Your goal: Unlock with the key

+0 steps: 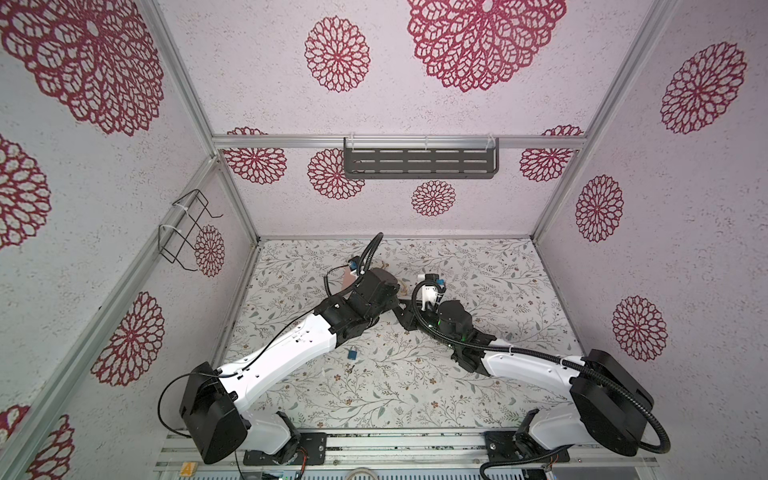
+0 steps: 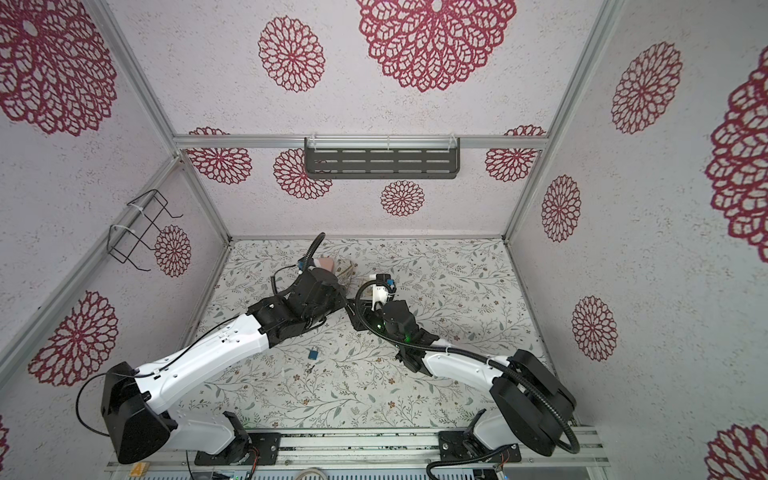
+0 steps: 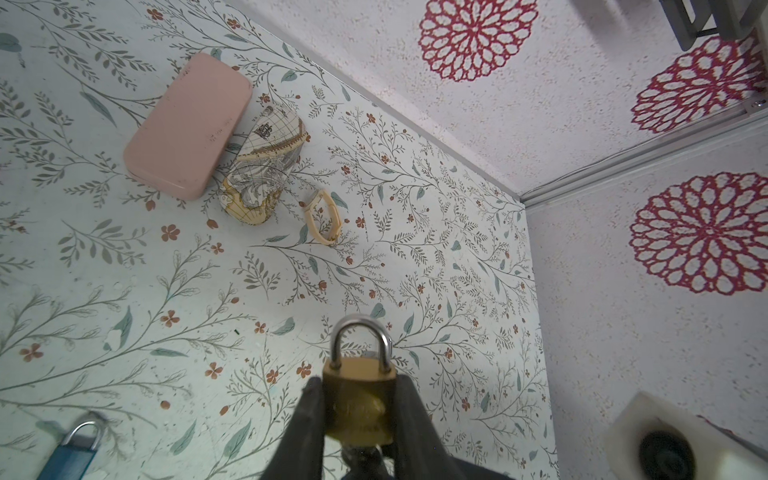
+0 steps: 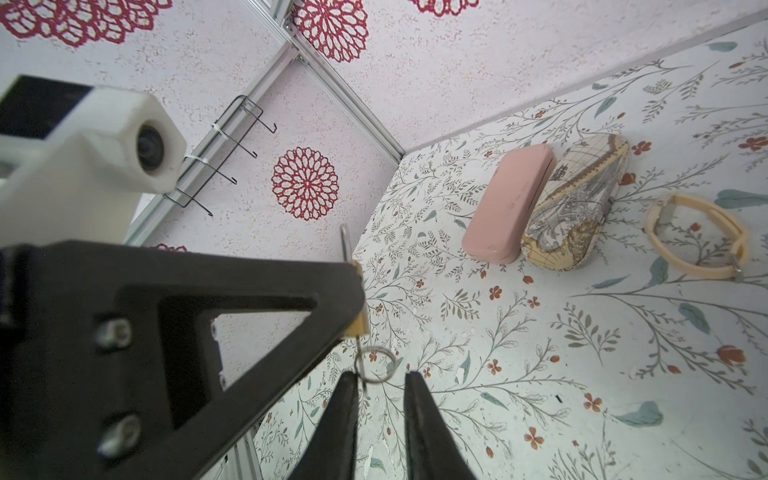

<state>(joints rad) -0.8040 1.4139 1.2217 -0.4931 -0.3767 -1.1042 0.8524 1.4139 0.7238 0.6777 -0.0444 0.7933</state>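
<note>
**A:** Where's the lock?

**B:** The brass padlock (image 3: 357,409) is clamped in the left gripper (image 3: 359,380). It is held off the table (image 1: 395,395), over the middle and toward the back edge. Both legs of the shackle sit in the body, so it isn't unlocked yet.

**A:** And the key?

**B:** The key (image 4: 360,353) looks seated in the keyhole under the lock. Its key ring (image 4: 374,365) hangs between the fingers of the right gripper (image 4: 380,376). Those jaws stand apart, and one finger is just beside the key, but I see no pinch.

**A:** So which step?

**B:** Insertion seems done and the turn remains. The next move calls for closing on the key's head and twisting while the left holds steady.

**A:** Anything in the way?

**B:** The two grippers crowd each other, so there's little room to rotate. A blue padlock (image 1: 352,354) lies on the table left of the middle. Near the back edge a pink case (image 3: 189,124) touches a map-print case (image 3: 262,166), with a cream bangle (image 3: 322,216) near them. All of these are well clear.
</note>
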